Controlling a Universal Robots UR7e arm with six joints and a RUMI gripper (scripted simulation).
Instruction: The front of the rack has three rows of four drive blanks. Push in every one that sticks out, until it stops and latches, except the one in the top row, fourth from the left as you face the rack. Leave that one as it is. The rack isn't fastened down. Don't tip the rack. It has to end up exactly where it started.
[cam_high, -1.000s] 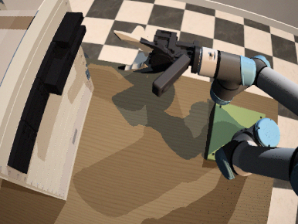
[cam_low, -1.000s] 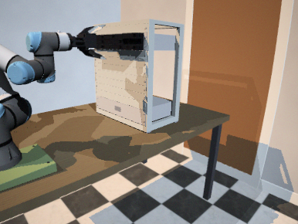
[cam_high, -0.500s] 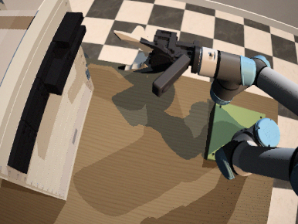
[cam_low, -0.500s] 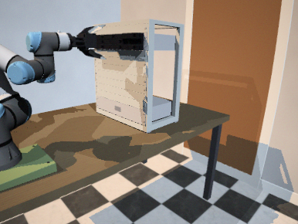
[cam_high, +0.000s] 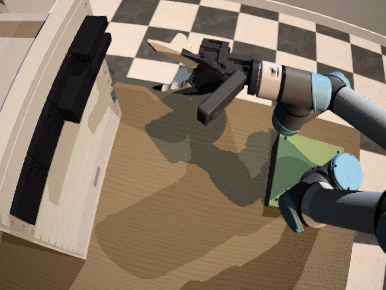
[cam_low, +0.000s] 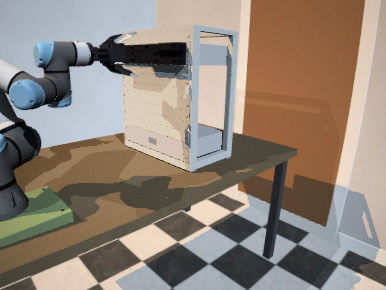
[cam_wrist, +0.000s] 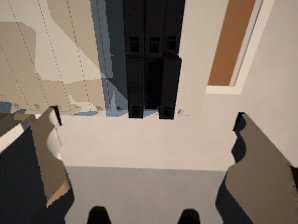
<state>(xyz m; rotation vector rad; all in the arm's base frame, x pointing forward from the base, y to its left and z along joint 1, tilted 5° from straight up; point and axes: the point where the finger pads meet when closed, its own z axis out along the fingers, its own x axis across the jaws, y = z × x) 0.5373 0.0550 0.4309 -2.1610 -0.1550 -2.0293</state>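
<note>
The beige rack (cam_high: 75, 210) (cam_low: 160, 115) (cam_wrist: 45, 60) stands on the wooden table (cam_high: 175, 230) (cam_low: 125, 185). Black drive blanks (cam_high: 75, 90) (cam_low: 155, 52) (cam_wrist: 152, 55) run in a band along the top of its front. In the top view the blanks at the far end (cam_high: 90, 30) stand out farther than those at the near end (cam_high: 27, 192). My gripper (cam_high: 170, 67) (cam_low: 122, 54) (cam_wrist: 148, 110) is open and empty. It is level with the blanks, facing the rack's front, a short way off and not touching.
The arm's green base plate (cam_high: 300, 170) (cam_low: 35, 210) lies on the table opposite the rack. The table edge runs just behind the gripper in the top view, with checkered floor (cam_high: 300, 35) beyond. An orange panel (cam_low: 300, 100) stands behind the rack.
</note>
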